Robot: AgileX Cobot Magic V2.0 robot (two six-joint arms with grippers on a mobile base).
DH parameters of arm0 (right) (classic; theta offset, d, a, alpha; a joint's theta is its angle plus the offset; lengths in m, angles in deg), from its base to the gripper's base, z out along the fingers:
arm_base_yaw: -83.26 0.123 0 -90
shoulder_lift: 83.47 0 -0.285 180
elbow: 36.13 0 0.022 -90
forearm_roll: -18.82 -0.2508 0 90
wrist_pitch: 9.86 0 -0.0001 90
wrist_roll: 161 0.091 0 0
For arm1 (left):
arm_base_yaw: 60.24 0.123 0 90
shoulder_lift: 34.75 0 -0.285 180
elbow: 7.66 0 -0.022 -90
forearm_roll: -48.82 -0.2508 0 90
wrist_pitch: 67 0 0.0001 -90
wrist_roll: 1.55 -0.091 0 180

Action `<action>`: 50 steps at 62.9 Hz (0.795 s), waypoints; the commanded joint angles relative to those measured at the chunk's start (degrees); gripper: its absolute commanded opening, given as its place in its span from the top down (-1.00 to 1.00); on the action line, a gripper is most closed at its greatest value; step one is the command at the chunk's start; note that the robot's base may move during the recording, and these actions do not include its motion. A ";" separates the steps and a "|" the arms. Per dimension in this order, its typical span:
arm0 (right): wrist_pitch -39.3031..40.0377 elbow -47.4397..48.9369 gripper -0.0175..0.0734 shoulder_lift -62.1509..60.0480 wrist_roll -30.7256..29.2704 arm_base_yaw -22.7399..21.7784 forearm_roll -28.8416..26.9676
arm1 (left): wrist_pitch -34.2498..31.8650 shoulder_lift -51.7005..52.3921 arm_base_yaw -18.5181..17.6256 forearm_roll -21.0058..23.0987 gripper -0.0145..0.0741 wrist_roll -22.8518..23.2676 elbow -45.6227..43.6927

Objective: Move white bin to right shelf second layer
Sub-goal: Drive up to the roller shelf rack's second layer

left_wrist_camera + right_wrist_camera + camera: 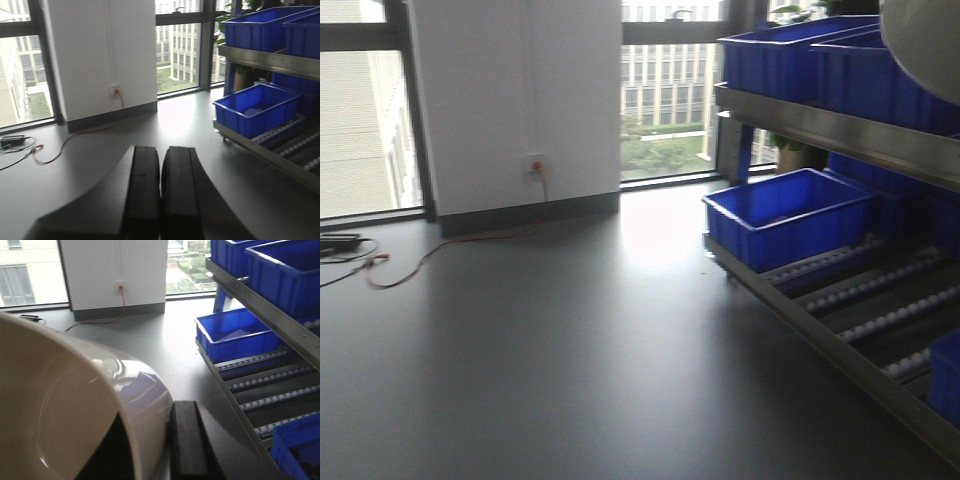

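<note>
Item 1, left gripper [161, 152]: black fingers [142, 190] are pressed together along their length, and nothing is held between the jaws

Item 2, right gripper [157, 415]: jaws are closed on the wall of the white bin [60, 390]; one black finger [187, 440] is seen against the glossy outer side, and the other is seen inside the tub

Item 3, white bin: held clear of the floor; its rounded base [925, 40] is seen high at the right of the front view, beside the upper blue crates [790, 55]

Item 4, second roller level [260, 305]: a steel front bar is located ahead and to the right of the right jaws, and it is loaded with blue crates

Item 5, lowest roller level [270, 382]: set below the jaws to the right; one blue crate [235, 337] is placed at its far end

Item 6, wall socket [120, 287] with orange cable [100, 322]: located well beyond both sets of jaws
</note>
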 commanded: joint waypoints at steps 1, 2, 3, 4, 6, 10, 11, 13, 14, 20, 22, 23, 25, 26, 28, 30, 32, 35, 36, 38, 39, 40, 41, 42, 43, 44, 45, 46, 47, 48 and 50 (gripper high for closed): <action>5.79 1.88 0.49 0.11 -0.16 -0.36 0.32 | -4.82 0.80 -0.21 0.31 0.48 0.20 2.11; 5.79 1.88 0.49 0.11 -0.16 -0.36 0.32 | -4.82 0.80 -0.21 0.31 0.48 0.20 2.11; 5.79 1.88 0.49 0.11 -0.16 -0.36 0.32 | -4.82 0.80 -0.21 0.31 0.48 0.20 2.11; 5.79 1.88 0.49 0.11 -0.16 -0.36 0.32 | -4.82 0.80 -0.21 0.31 0.48 0.20 2.11; 5.79 1.88 0.49 0.11 -0.16 -0.36 0.32 | -4.82 0.80 -0.21 0.31 0.48 0.20 2.11; 5.79 1.88 0.49 0.11 -0.16 -0.36 0.32 | -4.82 0.80 -0.21 0.31 0.48 0.20 2.11; 5.79 1.88 0.49 0.11 -0.16 -0.36 0.32 | -4.82 0.80 -0.21 0.31 0.48 0.20 2.11; 5.79 1.88 0.49 0.11 -0.16 -0.36 0.32 | -4.82 0.80 -0.21 0.31 0.48 0.20 2.11; 5.79 1.88 0.49 0.11 -0.16 -0.36 0.32 | -4.82 0.80 -0.21 0.31 0.48 0.20 2.11; 5.79 1.88 0.49 0.11 -0.16 -0.36 0.32 | -4.82 0.80 -0.21 0.31 0.48 0.20 2.11; 5.79 1.88 0.49 0.11 -0.16 -0.36 0.32 | -4.82 0.80 -0.21 0.31 0.48 0.20 2.11; 5.79 1.88 0.49 0.11 -0.16 -0.36 0.32 | -4.82 0.80 -0.21 0.31 0.48 0.20 2.11; 5.79 1.88 0.49 0.11 -0.16 -0.36 0.32 | -4.82 0.80 -0.21 0.31 0.48 0.20 2.11; 5.79 1.88 0.49 0.11 -0.16 -0.36 0.32 | -4.82 0.80 -0.21 0.31 0.48 0.20 2.11; 5.79 1.88 0.49 0.11 -0.16 -0.36 0.32 | -4.82 0.80 -0.21 0.31 0.48 0.20 2.11; 5.79 1.88 0.49 0.11 -0.16 -0.36 0.32 | -4.82 0.80 -0.21 0.31 0.48 0.20 2.11; 5.79 1.88 0.49 0.11 -0.16 -0.36 0.32 | -4.82 0.80 -0.21 0.31 0.48 0.20 2.11; 5.79 1.88 0.49 0.11 -0.16 -0.36 0.32 | -4.82 0.80 -0.21 0.31 0.48 0.20 2.11; 5.79 1.88 0.49 0.11 -0.16 -0.36 0.32 | -4.82 0.80 -0.21 0.31 0.48 0.20 2.11; 5.79 1.88 0.49 0.11 -0.16 -0.36 0.32 | -4.82 0.80 -0.21 0.31 0.48 0.20 2.11; 5.79 1.88 0.49 0.11 -0.16 -0.36 0.32 | -4.82 0.80 -0.21 0.31 0.48 0.20 2.11; 5.79 1.88 0.49 0.11 -0.16 -0.36 0.32 | -4.82 0.80 -0.21 0.31 0.48 0.20 2.11; 5.79 1.88 0.49 0.11 -0.16 -0.36 0.32 | -4.82 0.80 -0.21 0.31 0.48 0.20 2.11; 5.79 1.88 0.49 0.11 -0.16 -0.36 0.32 | -4.82 0.80 -0.21 0.31 0.48 0.20 2.11; 5.79 1.88 0.49 0.11 -0.16 -0.36 0.32 | -4.82 0.80 -0.21 0.31 0.48 0.20 2.11; 5.79 1.88 0.49 0.11 -0.16 -0.36 0.32 | -4.82 0.80 -0.21 0.31 0.48 0.20 2.11; 5.79 1.88 0.49 0.11 -0.16 -0.36 0.32 | -4.82 0.80 -0.21 0.31 0.48 0.20 2.11; 5.79 1.88 0.49 0.11 -0.16 -0.36 0.32 | -4.82 0.80 -0.21 0.31 0.48 0.20 2.11; 5.79 1.88 0.49 0.11 -0.16 -0.36 0.32 | -4.82 0.80 -0.21 0.31 0.48 0.20 2.11; 5.79 1.88 0.49 0.11 -0.16 -0.36 0.32 | -4.82 0.80 -0.21 0.31 0.48 0.20 2.11; 5.79 1.88 0.49 0.11 -0.16 -0.36 0.32 | -4.82 0.80 -0.21 0.31 0.48 0.20 2.11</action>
